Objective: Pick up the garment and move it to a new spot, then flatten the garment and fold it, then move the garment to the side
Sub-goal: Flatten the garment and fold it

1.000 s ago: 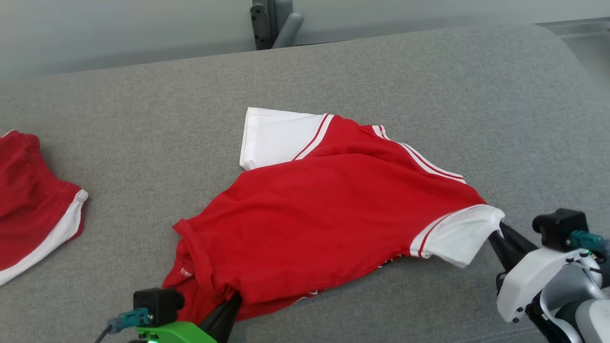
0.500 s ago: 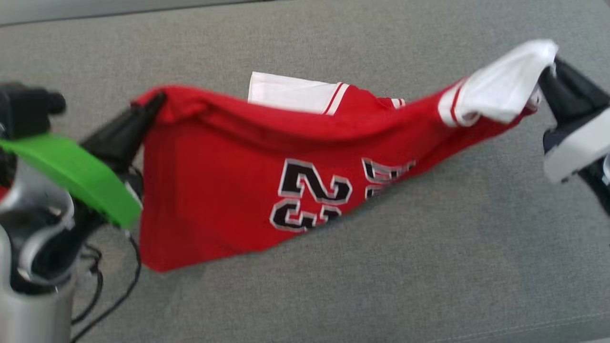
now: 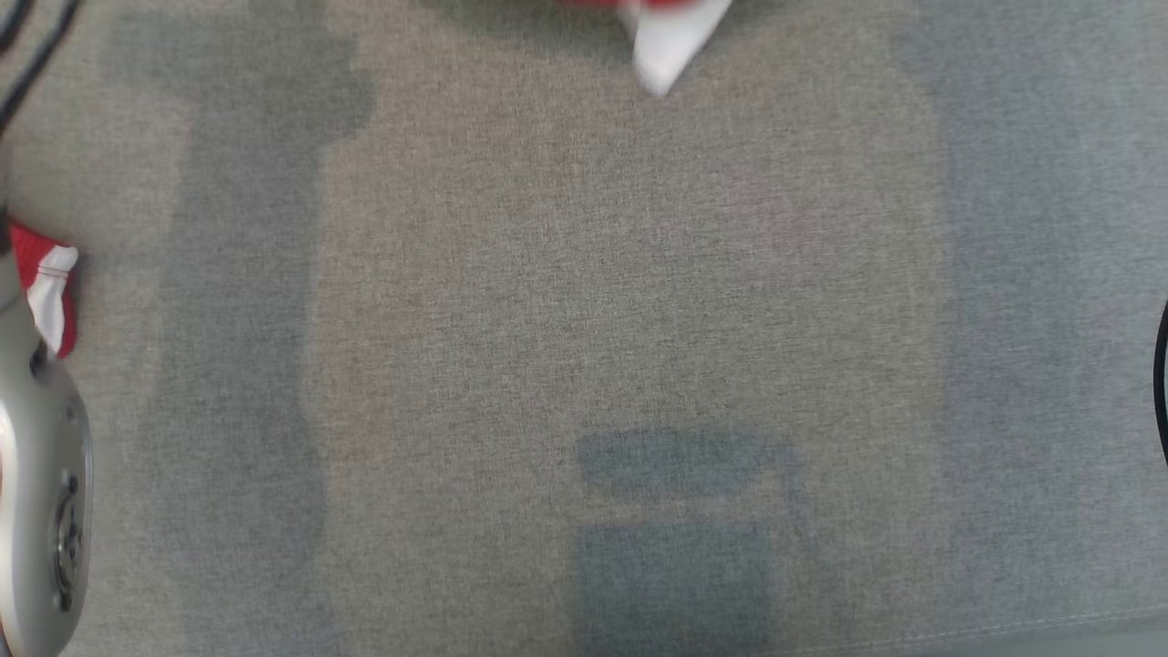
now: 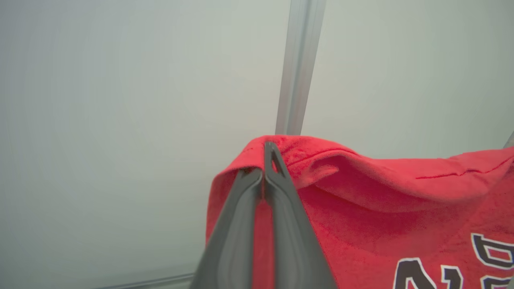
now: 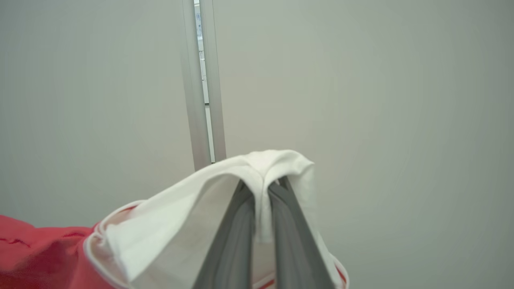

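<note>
Left wrist view first: shut on anything?

Yes. Left gripper [image 4: 265, 160] pressed together on a bunched red edge of the garment [image 4: 381, 192], cloth wrapped over the tips.

And the other side?

Same story in the right wrist view: right gripper [image 5: 263, 184] pinching the white sleeve [image 5: 180, 216], fabric folded over and down between the fingers [image 5: 235, 233].

Lying which way from each claw?

From the left claw, running off to the right of its view, black numerals [image 4: 417, 275] toward the lower corner. From the right claw, running off left, white giving way to red. So strung between the two, long axis claw to claw.

Off the cushion?

Mostly, judging by the head view: a blurred white corner [image 3: 671, 46] dangling in at the top edge over bare grey cushion [image 3: 584, 319]. Cannot tell whether any hem touching.

Nearer arm?

Neither; one end each.

Pose?

Both wrists raised, by the look of it, fingers aimed at a pale wall [image 4: 120, 120] with an upright metal strip [image 4: 299, 64]. Silver arm casing [image 3: 41, 511] at the left edge of the head view, beside a red-and-white scrap [image 3: 46, 283].

Next?

Probably carrying across level, span held taut, then lowering onto the grey.
</note>
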Tool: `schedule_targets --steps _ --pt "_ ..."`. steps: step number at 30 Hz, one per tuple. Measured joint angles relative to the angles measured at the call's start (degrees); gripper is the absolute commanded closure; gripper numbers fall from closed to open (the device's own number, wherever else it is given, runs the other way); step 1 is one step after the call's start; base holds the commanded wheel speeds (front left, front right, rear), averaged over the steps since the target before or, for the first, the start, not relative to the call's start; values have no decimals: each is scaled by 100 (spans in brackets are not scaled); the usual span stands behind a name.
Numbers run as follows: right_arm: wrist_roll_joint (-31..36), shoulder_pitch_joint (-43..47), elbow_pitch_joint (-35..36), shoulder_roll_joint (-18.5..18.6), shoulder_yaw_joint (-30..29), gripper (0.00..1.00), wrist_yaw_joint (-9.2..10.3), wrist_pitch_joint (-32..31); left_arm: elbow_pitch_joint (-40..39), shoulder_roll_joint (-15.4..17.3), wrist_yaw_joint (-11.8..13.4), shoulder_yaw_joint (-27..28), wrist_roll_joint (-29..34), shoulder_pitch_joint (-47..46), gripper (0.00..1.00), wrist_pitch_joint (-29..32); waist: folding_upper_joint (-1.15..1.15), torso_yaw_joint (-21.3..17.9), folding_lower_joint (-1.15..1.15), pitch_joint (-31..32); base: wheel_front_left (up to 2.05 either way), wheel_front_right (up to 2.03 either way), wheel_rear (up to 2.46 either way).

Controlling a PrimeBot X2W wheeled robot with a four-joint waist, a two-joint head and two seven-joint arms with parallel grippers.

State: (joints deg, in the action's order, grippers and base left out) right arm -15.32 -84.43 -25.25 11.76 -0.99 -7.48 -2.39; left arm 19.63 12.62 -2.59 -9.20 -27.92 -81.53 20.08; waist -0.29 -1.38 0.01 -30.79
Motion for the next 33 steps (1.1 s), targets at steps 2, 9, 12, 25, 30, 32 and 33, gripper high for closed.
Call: schedule_targets --steps 2,9,12,25,30,32,33 --pt "322 -425 -398 -167 -23 100 0 385 495 -113 -68 -41 141 -363 100 -619 0 22 0 -144 0 0 0" --pt "531 -725 -1211 -344 274 100 -1 1501 1639 -41 -385 -123 348 -697 100 -2695 0 -29 0 -397 0 0 0" --pt "276 -101 -1382 -261 634 100 -2 1652 2124 23 -455 -335 215 -330 100 -2994 0 -105 0 -361 0 0 0" --pt "-984 4358 526 692 1205 100 -3 1737 1473 702 -481 -1847 -1302 3243 100 -3430 0 -169 -2 342 0 0 0" --pt "-958 5812 1055 932 951 100 -5 1738 965 856 -325 -1956 -1280 4584 100 -3477 0 -147 -1 739 0 0 0" --pt "-850 6306 1139 1002 854 100 -7 1738 679 892 -174 -2034 -1284 5136 100 -3459 0 -140 -2 891 0 0 0" --pt "-853 6541 1187 1017 802 100 -7 1738 513 916 -76 -2034 -1318 5422 100 -3433 0 -138 -2 966 0 0 0"
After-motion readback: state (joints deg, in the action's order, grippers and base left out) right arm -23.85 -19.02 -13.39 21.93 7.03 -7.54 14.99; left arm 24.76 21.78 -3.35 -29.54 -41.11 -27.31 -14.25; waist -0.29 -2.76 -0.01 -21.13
